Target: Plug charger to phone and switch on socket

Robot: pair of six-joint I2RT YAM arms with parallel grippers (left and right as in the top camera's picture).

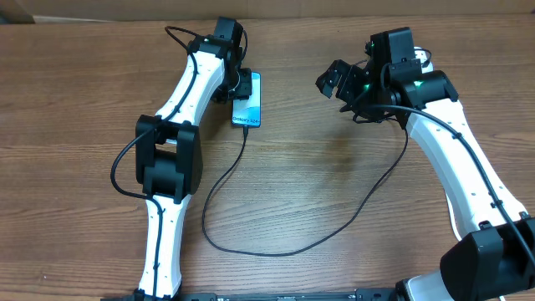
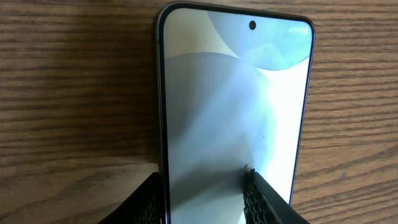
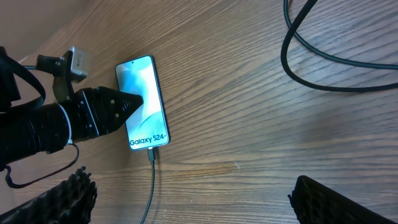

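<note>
Plugging looks done. Overhead: slim blue-screened phone near the far edge of the wooden worktop, thin black charger cable meeting its near end. Left wrist: left pincer spread, pressing the screen. Right wrist: right pincer wide, empty; socket unseen, switching it comes next.

Base of phone beyond left wrist view's edge; charger end behind right arm

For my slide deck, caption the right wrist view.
Left gripper over the phone on a wooden table, the charger meeting the phone's lower edge.
</note>
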